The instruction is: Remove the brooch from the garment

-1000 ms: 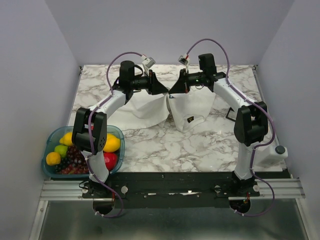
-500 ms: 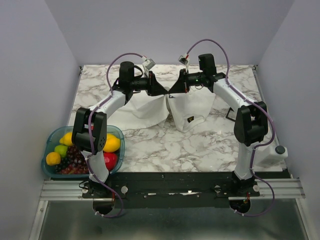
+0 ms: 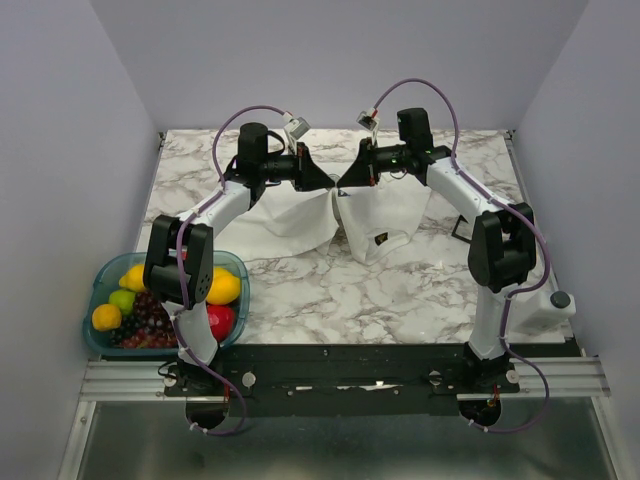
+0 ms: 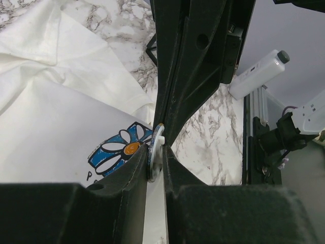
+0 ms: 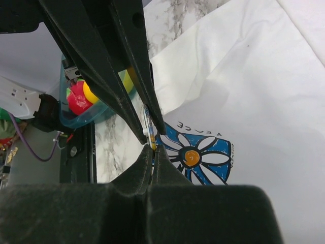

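From above, shows the left hand [image 3: 325, 183] and right hand [image 3: 347, 184] tip to tip over a raised fold of the garment [image 3: 290, 225] at the far middle of the worktop [image 3: 400, 290]. From the left wrist, shows its fingers [image 4: 127, 183] clamped on the brooch [image 4: 155, 155], a thin disc edge-on, near the blue flower logo [image 4: 119, 152]. From the right wrist, shows the right hand's fingers pressed together, tips just under the brooch; cannot tell whether cloth is caught.

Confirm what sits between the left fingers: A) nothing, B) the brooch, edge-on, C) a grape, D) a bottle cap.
B: in the left wrist view the brooch, a thin round disc, stands edge-on between the left fingers.
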Controlling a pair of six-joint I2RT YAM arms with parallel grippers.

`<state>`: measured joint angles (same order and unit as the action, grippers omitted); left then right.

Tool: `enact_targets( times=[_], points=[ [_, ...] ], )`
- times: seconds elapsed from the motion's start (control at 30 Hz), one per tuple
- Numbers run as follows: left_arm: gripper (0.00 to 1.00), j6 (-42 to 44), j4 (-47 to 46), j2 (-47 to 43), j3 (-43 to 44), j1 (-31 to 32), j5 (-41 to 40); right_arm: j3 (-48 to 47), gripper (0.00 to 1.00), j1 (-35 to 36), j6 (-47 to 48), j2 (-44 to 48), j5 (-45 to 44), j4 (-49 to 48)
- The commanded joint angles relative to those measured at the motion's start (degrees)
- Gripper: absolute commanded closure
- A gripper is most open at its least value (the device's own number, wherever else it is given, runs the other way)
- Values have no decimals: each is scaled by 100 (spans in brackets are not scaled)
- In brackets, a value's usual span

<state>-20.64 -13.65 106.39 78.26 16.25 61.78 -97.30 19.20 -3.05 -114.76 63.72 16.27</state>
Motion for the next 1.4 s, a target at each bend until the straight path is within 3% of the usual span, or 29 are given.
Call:
enact_targets(
  times=[0.0,0.2,0.3,0.47,0.6,0.67,0.77,0.87,0.97,1.13,1.2,1.37],
  points=[
    [80,130,46,-110,14,1,-77,62,100,31,-3,226,61,-142],
    [83,236,512,-39,207,18,-526,35,100,75,226,296,44,-37],
    [79,79,530,-30,251,18,-728,53,100,93,243,314,26,-19],
    [55,148,363,-118,190,-34,-90,79,100,84,182,331,-114,-19],
    [45,393,222,-320,-12,-209,527,9,100,66,217,305,-185,-19],
    [36,726,606,-469,-56,-271,633,-44,100,57,252,279,-185,16],
    [29,1938,1711,-680,22,-315,266,-210,100,57,550,270,-176,148],
    [27,2346,2006,-751,-21,-359,-253,-421,99,57,963,252,-211,429],
    [27,2345,1998,-751,-91,-395,-438,-658,100,66,1595,296,-413,867],
    [27,2214,1945,-681,-74,-395,-623,-678,100,320,3914,751,-1817,1634],
    [27,2091,1814,-637,-91,-412,-746,199,100,452,4721,1112,-2710,822],
    [27,1546,1418,-575,-267,-491,-808,2036,100,901,6244,1930,-3787,-1289]
  ],
)
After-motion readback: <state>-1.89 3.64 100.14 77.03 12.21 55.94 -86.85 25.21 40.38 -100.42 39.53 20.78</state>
